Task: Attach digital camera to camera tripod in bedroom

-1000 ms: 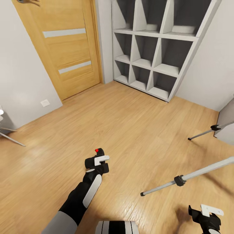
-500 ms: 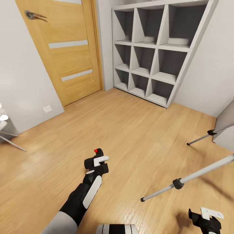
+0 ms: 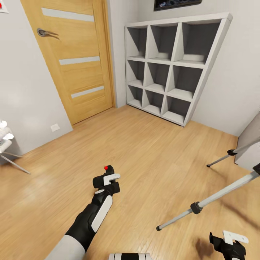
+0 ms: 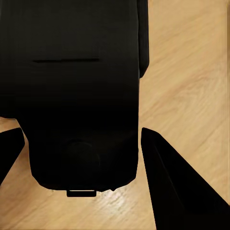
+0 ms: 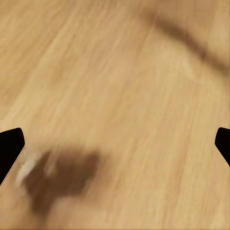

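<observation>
The digital camera (image 3: 109, 169), small and black with a red mark on top, is held low over the wood floor by my left gripper (image 3: 108, 182), which is shut on it. In the left wrist view the camera's dark body (image 4: 81, 86) sits between the two black fingers (image 4: 167, 177). The camera tripod shows as two silver legs with black joints at the right: a near leg (image 3: 213, 196) and a far leg (image 3: 224, 157). Its head is out of view. My right gripper (image 3: 227, 243) hangs open over bare floor near the closer leg's foot, its fingertips (image 5: 9, 148) spread wide.
An oak door (image 3: 72, 61) stands at the back left, with a white nine-cube shelf (image 3: 173, 68) beside it and a poster edge (image 3: 177, 3) above that. A grey panel (image 3: 251, 142) stands at the right edge. A white object on thin legs (image 3: 5, 142) is at the left edge.
The head camera has tilted upward, so the poster edge has come into view. The arms, the held camera and the tripod legs have not visibly moved.
</observation>
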Robot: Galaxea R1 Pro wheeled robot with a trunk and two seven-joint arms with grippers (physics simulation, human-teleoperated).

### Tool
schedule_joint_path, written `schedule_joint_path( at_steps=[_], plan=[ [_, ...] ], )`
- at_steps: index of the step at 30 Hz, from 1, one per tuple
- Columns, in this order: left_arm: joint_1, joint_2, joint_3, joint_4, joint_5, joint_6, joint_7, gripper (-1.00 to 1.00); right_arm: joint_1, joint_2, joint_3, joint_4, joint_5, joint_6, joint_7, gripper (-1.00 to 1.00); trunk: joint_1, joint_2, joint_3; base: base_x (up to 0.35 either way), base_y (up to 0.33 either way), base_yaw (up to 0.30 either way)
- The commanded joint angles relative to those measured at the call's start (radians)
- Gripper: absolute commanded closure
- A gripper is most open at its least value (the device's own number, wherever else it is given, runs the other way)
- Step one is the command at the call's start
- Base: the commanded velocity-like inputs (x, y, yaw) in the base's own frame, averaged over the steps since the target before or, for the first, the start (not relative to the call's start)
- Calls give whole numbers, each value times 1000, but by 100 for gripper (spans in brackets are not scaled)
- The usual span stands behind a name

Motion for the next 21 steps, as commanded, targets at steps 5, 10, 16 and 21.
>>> schedule_joint_path(
  at_steps=[5,10,16,21],
  plan=[
    [-1,1,-2,0,6,2,7,100,0,-1,2,1,0,-2,-2,-100,-2,1,19,0,0,0],
    [-1,2,-2,0,6,1,6,100,0,-1,2,1,0,-1,-2,-100,-5,2,38,0,0,0],
    [-1,29,-2,-1,14,3,-8,100,0,-1,2,1,0,-1,-2,-100,-7,3,61,0,0,0],
    [-1,73,-2,-1,81,4,-83,100,0,-1,2,1,0,-2,-2,-100,-10,5,81,0,0,0]
  ],
)
